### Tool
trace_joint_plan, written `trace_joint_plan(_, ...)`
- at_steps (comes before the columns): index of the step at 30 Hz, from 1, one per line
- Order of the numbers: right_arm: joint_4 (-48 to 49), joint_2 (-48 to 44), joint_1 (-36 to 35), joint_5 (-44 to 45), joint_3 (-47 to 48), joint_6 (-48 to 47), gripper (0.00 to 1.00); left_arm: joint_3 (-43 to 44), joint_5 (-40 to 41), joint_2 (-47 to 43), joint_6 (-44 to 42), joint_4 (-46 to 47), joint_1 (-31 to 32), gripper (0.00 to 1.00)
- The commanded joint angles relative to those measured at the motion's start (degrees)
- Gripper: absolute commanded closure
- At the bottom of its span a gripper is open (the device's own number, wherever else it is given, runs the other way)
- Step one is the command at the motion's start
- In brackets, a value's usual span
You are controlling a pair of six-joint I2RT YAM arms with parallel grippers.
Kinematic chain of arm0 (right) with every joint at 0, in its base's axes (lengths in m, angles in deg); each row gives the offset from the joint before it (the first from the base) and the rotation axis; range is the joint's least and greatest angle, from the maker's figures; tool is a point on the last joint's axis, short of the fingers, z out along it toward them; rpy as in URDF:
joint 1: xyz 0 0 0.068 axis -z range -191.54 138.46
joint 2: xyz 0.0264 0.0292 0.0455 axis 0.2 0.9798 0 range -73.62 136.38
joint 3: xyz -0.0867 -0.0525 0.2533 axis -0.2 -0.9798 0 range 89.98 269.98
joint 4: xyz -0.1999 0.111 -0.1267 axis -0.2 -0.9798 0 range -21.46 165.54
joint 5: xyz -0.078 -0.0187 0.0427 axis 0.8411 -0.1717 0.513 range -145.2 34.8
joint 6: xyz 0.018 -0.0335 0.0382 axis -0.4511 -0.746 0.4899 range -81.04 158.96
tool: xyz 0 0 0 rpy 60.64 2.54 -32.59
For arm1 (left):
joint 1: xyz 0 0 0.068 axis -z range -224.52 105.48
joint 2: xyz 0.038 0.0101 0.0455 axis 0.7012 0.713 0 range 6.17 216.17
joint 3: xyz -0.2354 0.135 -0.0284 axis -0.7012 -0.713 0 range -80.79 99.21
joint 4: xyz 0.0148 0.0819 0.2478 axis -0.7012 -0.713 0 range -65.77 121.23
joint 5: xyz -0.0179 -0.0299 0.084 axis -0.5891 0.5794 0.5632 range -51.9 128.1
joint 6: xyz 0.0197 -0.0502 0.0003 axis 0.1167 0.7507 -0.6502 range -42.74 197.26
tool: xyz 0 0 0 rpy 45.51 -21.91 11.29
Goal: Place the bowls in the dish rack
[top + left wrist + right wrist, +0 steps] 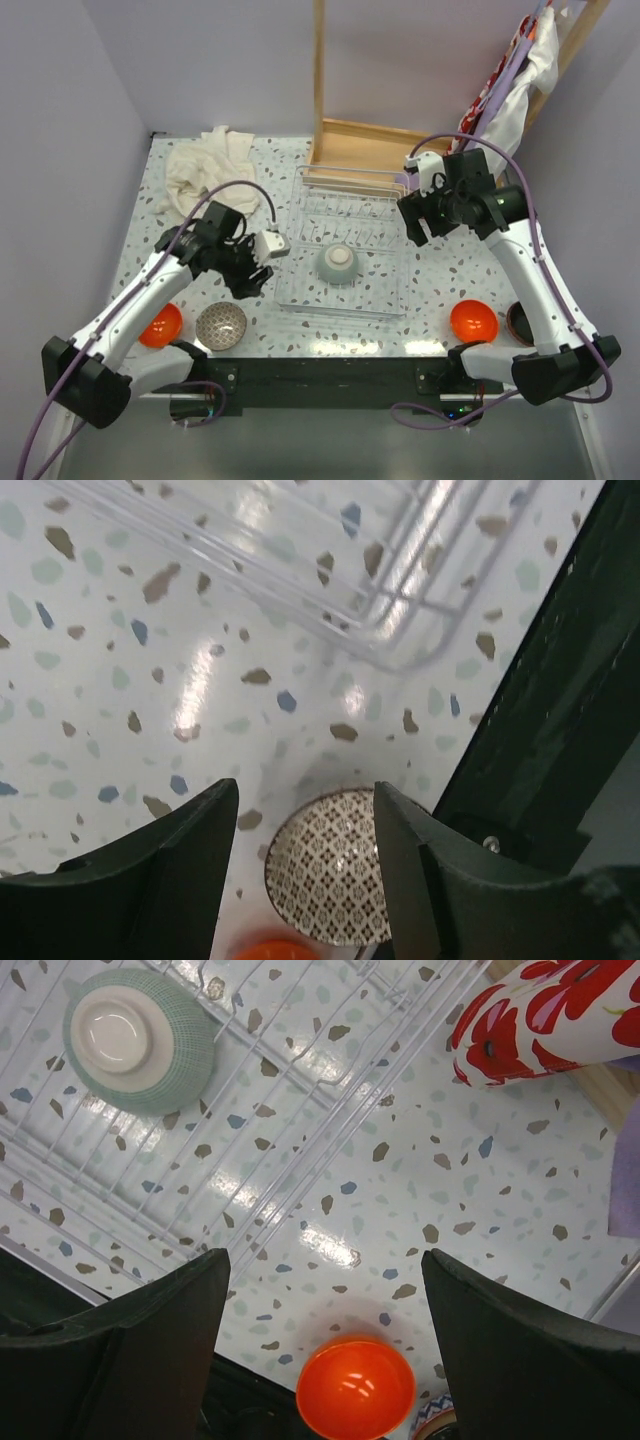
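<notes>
The clear dish rack [383,292] lies mid-table. One green-patterned bowl [338,265] with a pale foot ring sits upside down in it, also in the right wrist view [135,1040]. My left gripper [252,277] is open and empty, hovering left of the rack above the grey-patterned bowl [221,323], which shows between my fingers [335,880]. An orange bowl [160,325] lies beside it. My right gripper [418,226] is open and empty over the rack's right edge [250,1160]. A second orange bowl [473,320] lies below it [357,1388], with a dark bowl [519,322] partly behind my arm.
A wooden frame [365,140] stands behind the rack. A crumpled white cloth [205,165] lies at the back left. Red-and-white fabric [510,80] hangs at the back right and shows in the right wrist view [540,1020]. The black base rail [320,375] runs along the near edge.
</notes>
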Motion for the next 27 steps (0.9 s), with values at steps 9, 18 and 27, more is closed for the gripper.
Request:
trace_joint_plan(9, 2.16, 1.88, -0.04, -1.79, 0.80, -2.80, 0.18, -12.70, 6.81, -7.03, -14.89, -7.64, 0.21, 0.38)
trace_joint_plan(18, 2.60, 2.50, -0.04, -1.00, 0.01, -3.77, 0.18, -13.34, 4.45, -7.39, -13.67, -6.67, 0.91, 0.36)
trace_joint_plan(27, 2.34, 1.53, -0.04, -0.74, -2.19, -4.12, 0.17, -10.35, 1.46, -3.17, -12.27, -12.81, 5.92, 0.34)
